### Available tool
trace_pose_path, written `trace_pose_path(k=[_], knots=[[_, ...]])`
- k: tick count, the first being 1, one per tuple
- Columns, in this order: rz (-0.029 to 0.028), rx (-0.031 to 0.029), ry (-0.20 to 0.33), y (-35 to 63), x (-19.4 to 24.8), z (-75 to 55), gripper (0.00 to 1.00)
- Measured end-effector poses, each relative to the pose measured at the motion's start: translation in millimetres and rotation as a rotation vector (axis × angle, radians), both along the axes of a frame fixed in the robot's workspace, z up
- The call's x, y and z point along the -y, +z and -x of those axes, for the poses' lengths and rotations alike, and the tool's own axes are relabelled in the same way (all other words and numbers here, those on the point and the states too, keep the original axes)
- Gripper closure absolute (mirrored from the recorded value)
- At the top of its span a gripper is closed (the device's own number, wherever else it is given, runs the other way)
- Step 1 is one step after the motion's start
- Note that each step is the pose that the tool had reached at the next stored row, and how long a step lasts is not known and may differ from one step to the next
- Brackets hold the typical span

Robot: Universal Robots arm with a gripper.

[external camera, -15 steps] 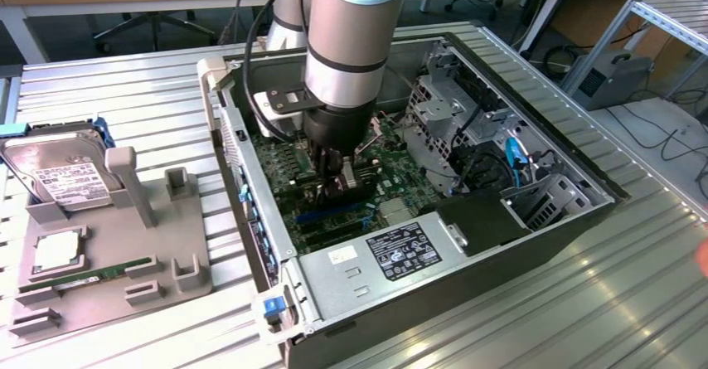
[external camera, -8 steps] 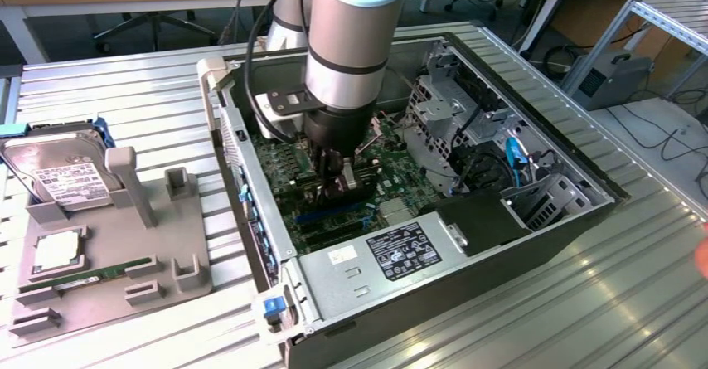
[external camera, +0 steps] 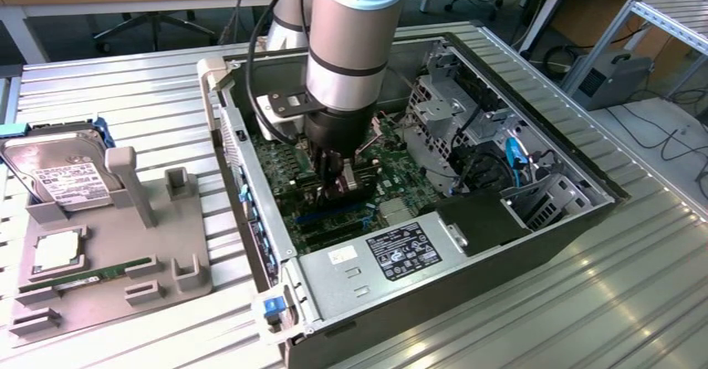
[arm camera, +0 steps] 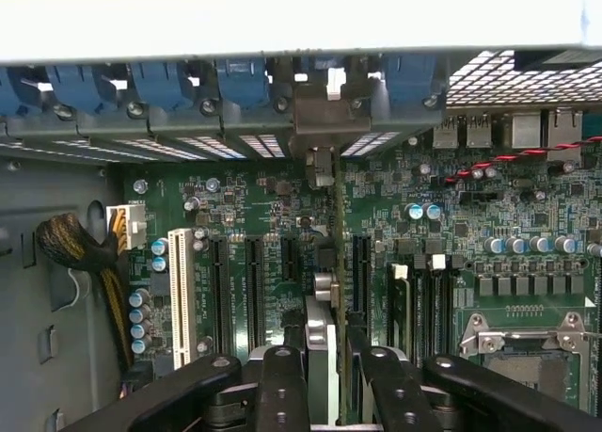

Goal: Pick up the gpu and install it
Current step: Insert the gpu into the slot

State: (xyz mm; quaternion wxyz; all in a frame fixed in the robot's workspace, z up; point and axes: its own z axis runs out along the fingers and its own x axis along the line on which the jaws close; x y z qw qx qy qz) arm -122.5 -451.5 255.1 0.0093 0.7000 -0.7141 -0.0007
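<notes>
Fingers (arm camera: 282, 385) of the gripper (arm camera: 324, 380) stand closest in the wrist view, two dark pairs with the gpu (arm camera: 337, 263) clamped edge-on between them. The card stands upright, so it appears as one thin line running away from the claw toward the rear wall of the computer case (external camera: 575, 220). Its long axis follows the expansion slots (arm camera: 254, 291) on the motherboard (arm camera: 527, 216), and its lower edge seems to lie in the line of one slot, between the neighbouring black ones; I cannot tell if it is fully seated. At the far end, the silvery bracket (arm camera: 324, 121) of the card meets the row of blue clips (arm camera: 160, 84) on the rear wall.

In the exterior view, the arm (external camera: 348, 54) comes down almost vertical into the open case, and the gripper (external camera: 337, 188) is low over the board, near the case wall on the exterior view's left. Farther out, on the table (external camera: 619, 303), a grey holder (external camera: 111, 278) carries a hard drive (external camera: 61, 170) and a green memory stick (external camera: 105, 271).
</notes>
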Motion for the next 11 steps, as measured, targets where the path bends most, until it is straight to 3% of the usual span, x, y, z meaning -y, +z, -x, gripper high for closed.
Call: trace_pose_path(k=[11], knots=[[-0.0002,0.0001,0.000,-3.4,0.0,-0.1,0.73]])
